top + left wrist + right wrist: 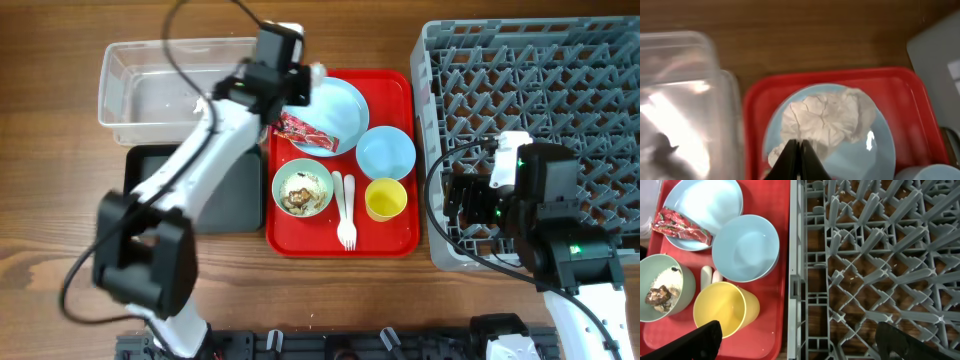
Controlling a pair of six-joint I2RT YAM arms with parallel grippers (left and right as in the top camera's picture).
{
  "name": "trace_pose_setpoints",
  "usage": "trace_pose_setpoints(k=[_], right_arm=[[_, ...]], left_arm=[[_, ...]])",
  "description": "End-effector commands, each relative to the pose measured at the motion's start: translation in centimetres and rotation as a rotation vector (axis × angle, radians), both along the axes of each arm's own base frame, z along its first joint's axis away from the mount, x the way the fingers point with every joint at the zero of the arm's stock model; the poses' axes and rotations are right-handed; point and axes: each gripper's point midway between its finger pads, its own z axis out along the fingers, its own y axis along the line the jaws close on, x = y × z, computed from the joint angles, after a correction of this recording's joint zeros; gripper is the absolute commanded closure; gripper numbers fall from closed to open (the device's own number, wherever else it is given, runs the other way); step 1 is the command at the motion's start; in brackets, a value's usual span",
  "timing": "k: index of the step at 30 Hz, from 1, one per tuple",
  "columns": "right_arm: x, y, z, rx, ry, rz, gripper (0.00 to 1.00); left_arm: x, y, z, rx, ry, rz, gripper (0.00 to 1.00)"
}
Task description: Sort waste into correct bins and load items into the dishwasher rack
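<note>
overhead, the left arm [200, 150] hides part of the black tray [142, 162] and the left rim of the light blue plate [345, 105]; the dishwasher rack [520, 80] runs off the right edge. at the left of the left wrist view the clear tub [685, 100] is blurred. the right wrist view's left edge cuts the pale green bowl [682, 277].

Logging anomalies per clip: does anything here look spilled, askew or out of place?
Nothing looks spilled or damaged. The one oddity is the waste: a crumpled tissue hangs from the left gripper, the red wrapper straddles the blue plate's rim, and food scraps sit in the green bowl.
</note>
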Motion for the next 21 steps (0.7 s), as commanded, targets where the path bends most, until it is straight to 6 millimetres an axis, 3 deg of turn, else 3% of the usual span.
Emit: trace_pose_setpoints(k=[1,5,6,8,9,11,12,16,21], right_arm=[[0.2,0.3,0.7,0.02,-0.012,-0.002,0.0],[0.2,0.3,0.7,0.02,-0.013,-0.001,0.0],[0.2,0.3,0.8,0.02,-0.013,-0.001,0.0],[0.2,0.3,0.8,0.021,-0.013,-0.002,0.0],[0.2,0.3,0.8,0.02,-0.013,-0.001,0.0],[0.2,0.3,0.7,0.02,-0.013,-0.001,0.0],[0.2,0.3,0.7,0.02,-0.012,-0.002,0.0],[0.2,0.3,0.7,0.021,-0.013,-0.002,0.0],[0.2,0.3,0.8,0.02,-0.014,-0.001,0.0]], left_arm=[[0.9,6.5,2.2,0.027,-0.025,0.15,0.96],[0.7,13.2,0.6,-0.018,0.062,0.361,0.96],[0.5,14.0,0.4,-0.031,0.077,0.396,0.91],[-0.1,15.0,-0.2,-0.076,0.12,0.468,0.64],[-0.3,14.6,-0.3,-0.103,0.136,0.468,0.55],[-1.1,12.9,-0.4,-0.17,0.188,0.403,0.08],[-1.7,12.1,-0.4,-0.204,0.219,0.391,0.0],[-3.4,9.5,1.4,-0.274,0.241,0.436,0.0],[-4.6,2.7,1.4,-0.266,0.243,0.302,0.0]])
